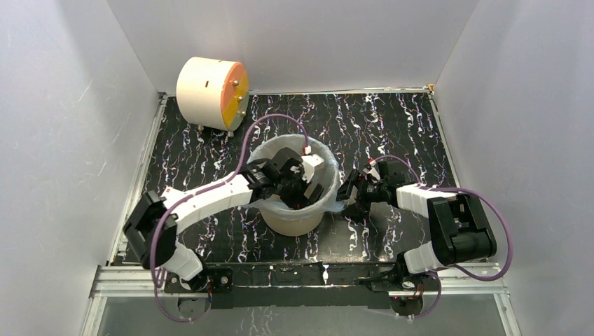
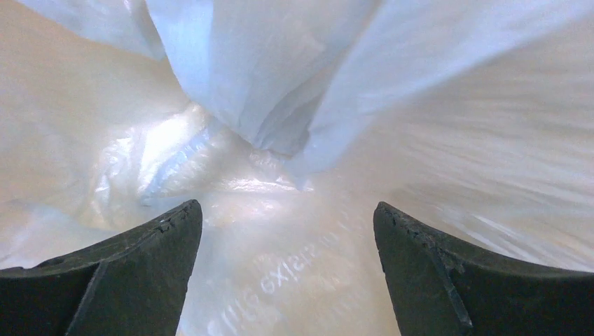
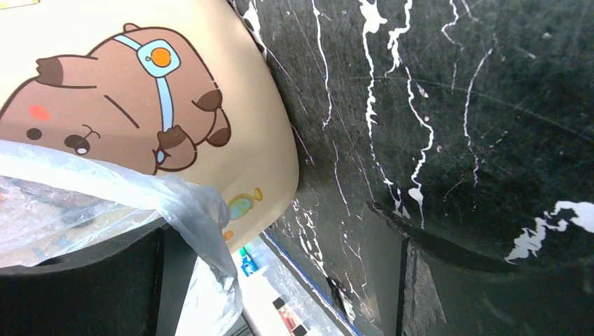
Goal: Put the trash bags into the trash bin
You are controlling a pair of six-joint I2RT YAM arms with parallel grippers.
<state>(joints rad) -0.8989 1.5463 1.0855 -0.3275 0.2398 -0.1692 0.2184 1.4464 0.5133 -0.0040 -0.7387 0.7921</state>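
Observation:
The tan trash bin (image 1: 294,222) stands at mid table, and the pale blue trash bag (image 1: 277,147) lines its inside and laps over the rim. My left gripper (image 1: 300,187) reaches down into the bin; in the left wrist view it (image 2: 287,231) is open, with crinkled bag film (image 2: 280,84) all around and nothing between its fingers (image 2: 140,266). My right gripper (image 1: 348,192) sits low beside the bin's right wall. It (image 3: 280,280) is open too. A bag fold (image 3: 189,210) hangs off the rim over its left finger (image 3: 84,287), beside the bin's bear picture (image 3: 126,105).
A cream drum with an orange face (image 1: 210,91) stands at the back left. White walls close in the black marbled table (image 1: 392,133) on three sides.

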